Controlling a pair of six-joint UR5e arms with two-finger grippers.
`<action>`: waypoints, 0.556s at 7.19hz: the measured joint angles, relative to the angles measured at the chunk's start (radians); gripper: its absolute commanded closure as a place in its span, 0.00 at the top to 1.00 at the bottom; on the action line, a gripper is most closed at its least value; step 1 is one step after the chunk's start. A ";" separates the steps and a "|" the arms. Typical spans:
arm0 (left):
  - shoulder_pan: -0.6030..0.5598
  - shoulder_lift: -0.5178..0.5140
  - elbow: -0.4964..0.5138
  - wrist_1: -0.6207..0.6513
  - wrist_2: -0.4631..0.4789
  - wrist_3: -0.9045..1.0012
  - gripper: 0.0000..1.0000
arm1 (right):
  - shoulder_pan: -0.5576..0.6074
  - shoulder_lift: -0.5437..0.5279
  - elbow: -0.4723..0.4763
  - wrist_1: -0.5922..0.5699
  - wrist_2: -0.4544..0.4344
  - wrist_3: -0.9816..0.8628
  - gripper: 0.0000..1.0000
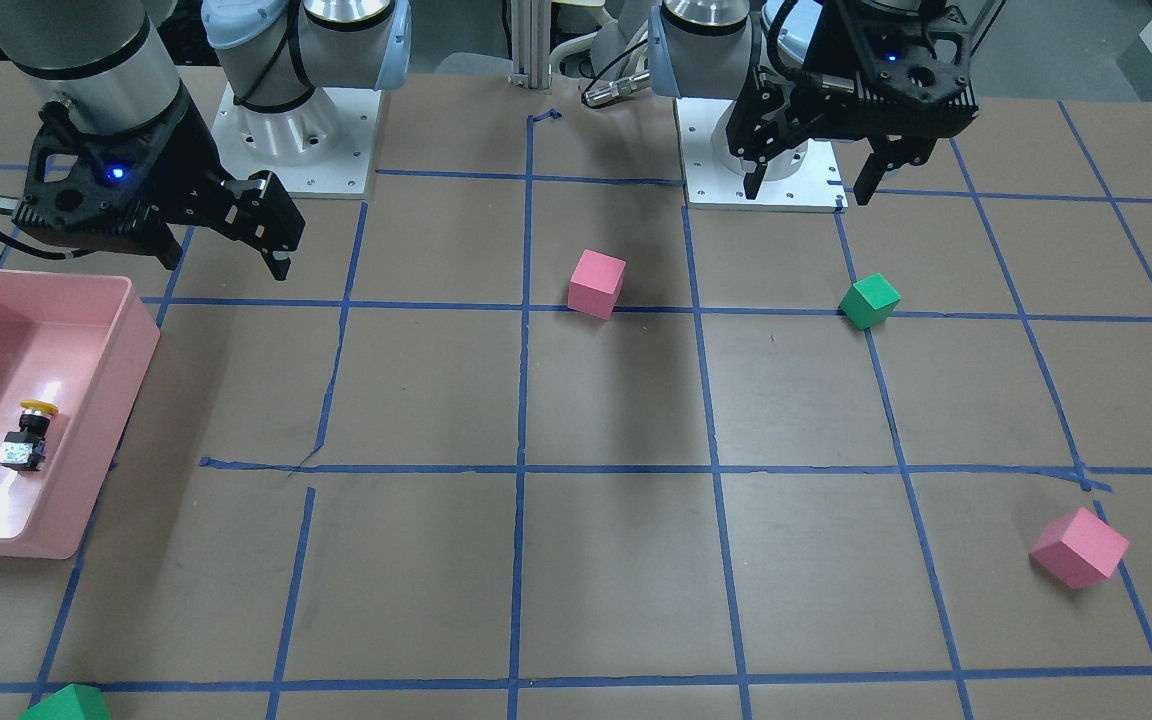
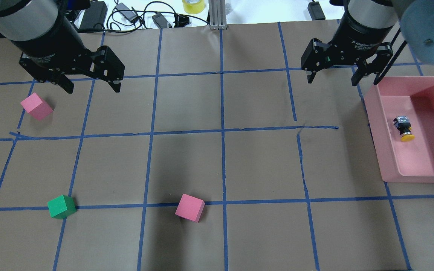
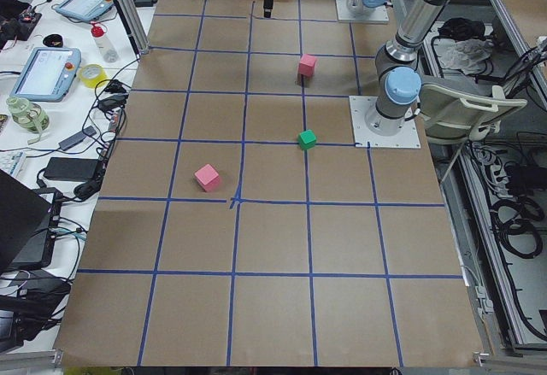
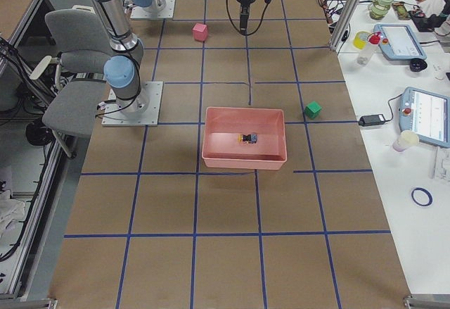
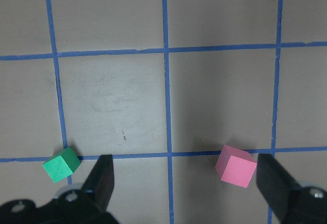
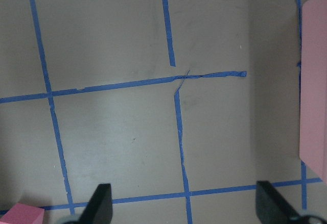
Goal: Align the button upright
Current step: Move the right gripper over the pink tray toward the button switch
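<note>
Button: button (image 2: pixel 403 128) lies on its side on the floor of the bin (image 2: pixel 375 131), yellow cap toward the robot, pale base away from it; not upright
Button vs right fingers: well apart, out past the bin wall on that gripper's outer side; no finger touches it
Right gripper: right gripper (image 2: pixel 332 80) hangs above the table (image 2: pixel 262 165), just beside the bin; fingers (image 6: pixel 99 206) spread wide, nothing between them
Right wrist view: taped paper under the fingers; bin wall at the view's right edge, beyond the right-hand finger; button outside this view
Left gripper: left gripper (image 2: pixel 92 89) hangs above the table, well apart from the bin; fingers (image 5: pixel 102 183) spread wide, holding nothing
Left wrist view: pink cube (image 5: pixel 235 166) sits between the fingers, nearer the right-hand one; green cube (image 5: pixel 61 165) just outside the left-hand finger; both touch the same tape line
Second pink cube: second pink cube (image 2: pixel 36 106) on the table well apart from the left fingers, on their outer side
Second green cube: second green cube (image 1: pixel 66 703) beyond the bin, well apart from both grippers
</note>
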 measured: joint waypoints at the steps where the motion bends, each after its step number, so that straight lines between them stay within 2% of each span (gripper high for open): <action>1: 0.000 0.000 0.000 0.000 0.000 0.000 1.00 | 0.000 0.001 0.004 -0.001 0.001 -0.003 1.00; 4: 0.000 0.000 0.000 0.000 0.000 0.000 1.00 | -0.015 0.007 0.008 -0.023 0.001 -0.031 1.00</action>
